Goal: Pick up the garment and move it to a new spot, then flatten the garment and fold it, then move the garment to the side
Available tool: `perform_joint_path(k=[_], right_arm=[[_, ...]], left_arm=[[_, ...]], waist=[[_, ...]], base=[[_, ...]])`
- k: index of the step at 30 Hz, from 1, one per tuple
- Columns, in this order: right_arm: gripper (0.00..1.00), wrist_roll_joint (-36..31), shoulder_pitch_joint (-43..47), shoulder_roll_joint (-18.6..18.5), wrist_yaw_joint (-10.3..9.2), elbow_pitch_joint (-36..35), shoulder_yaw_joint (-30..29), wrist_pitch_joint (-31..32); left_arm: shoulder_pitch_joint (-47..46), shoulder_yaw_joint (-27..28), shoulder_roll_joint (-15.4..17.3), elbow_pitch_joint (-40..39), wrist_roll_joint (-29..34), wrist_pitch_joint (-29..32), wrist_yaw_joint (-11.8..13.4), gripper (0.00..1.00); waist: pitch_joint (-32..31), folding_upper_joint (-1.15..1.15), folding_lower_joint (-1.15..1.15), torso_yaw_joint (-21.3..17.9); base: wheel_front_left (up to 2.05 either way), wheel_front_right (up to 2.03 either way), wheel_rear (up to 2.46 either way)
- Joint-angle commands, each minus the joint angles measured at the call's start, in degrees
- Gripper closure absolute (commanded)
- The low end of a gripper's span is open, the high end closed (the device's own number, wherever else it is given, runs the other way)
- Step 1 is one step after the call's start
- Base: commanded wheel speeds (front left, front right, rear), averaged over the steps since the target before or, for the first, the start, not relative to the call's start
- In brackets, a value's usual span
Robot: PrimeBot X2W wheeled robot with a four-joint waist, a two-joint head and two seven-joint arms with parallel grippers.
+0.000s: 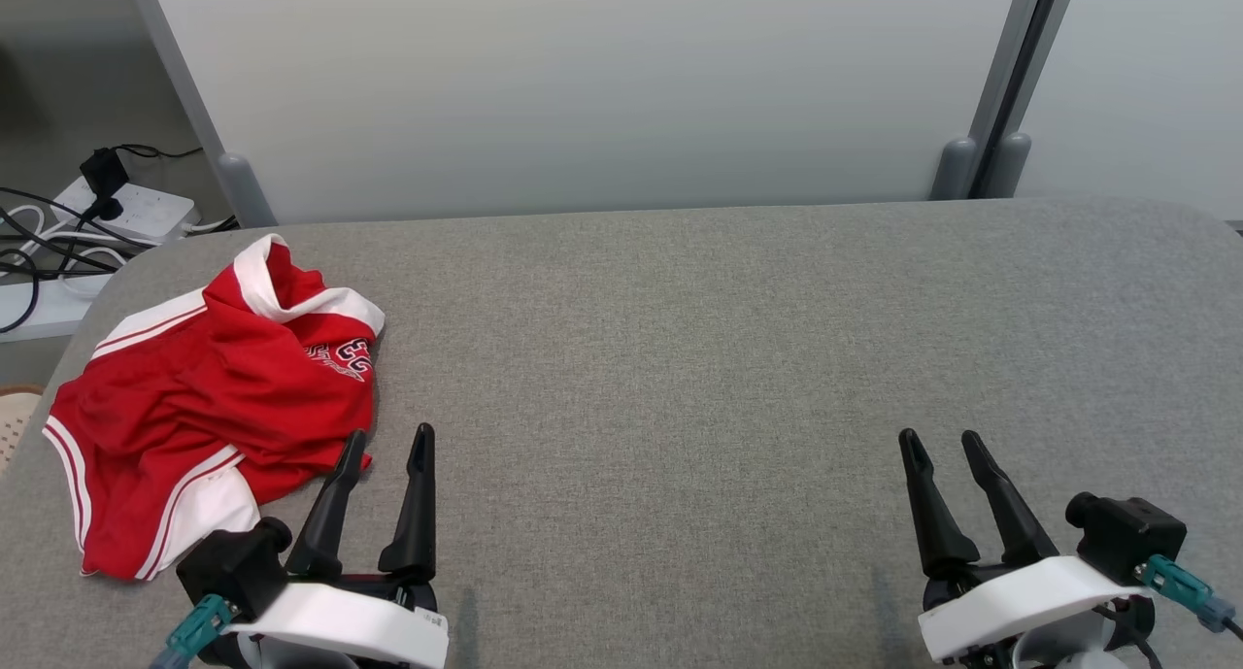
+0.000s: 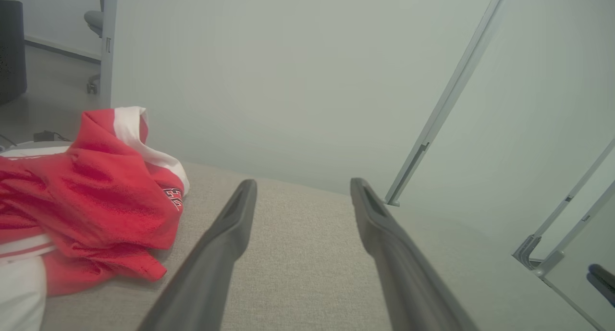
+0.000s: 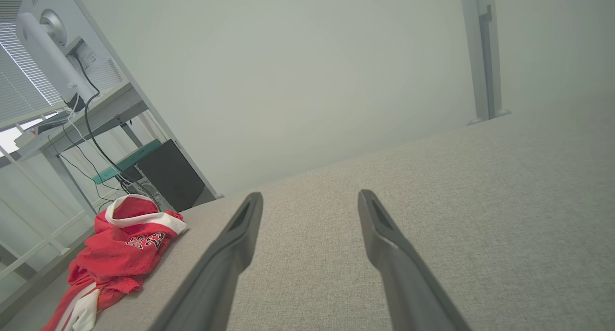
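Lying in a crumpled heap near the left edge of the grey worktop (image 1: 680, 358), the red garment (image 1: 209, 407) with white trim has folded over itself. One white-banded opening stands up at the back, and a printed number shows on a raised fold. None of it hangs over the edge, so the whole piece can be reached from above.

The left end effector (image 1: 389, 433) sits low, just beside the garment's near right hem, with its two dark fingers spread apart and nothing between them. In the left wrist view a strip of bare worktop separates the nearer finger from the fabric, so it appears not to be touching. That spread seems meant to take in a thick bunch of cloth, and this arm is plainly the closer one for the first lift.

The right end effector (image 1: 940, 437) is likewise spread and empty, and it hovers over bare worktop well apart from the garment. It probably waits there to take a second corner.

The broad middle of the worktop offers room for spreading and folding, so the pick-up looks not yet begun.
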Motion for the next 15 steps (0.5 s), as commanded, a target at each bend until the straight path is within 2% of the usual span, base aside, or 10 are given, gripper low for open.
perform_joint_path(k=[1,15], right_arm=[[0.00,-2.15,-2.77,-0.39,0.36,-2.22,1.61,-1.16],[0.00,-11.40,-3.18,-0.39,0.41,-3.54,2.68,-3.52]], left_arm=[[-3.05,1.14,0.48,-2.07,1.99,-0.92,0.53,0.00],[-3.60,-0.68,0.63,-1.37,10.09,-3.29,0.34,0.00]], waist=[[-0.01,0.00,0.00,-0.03],[0.02,0.00,0.00,-0.03]], base=[[0.00,0.00,0.00],[0.00,0.00,0.00]])
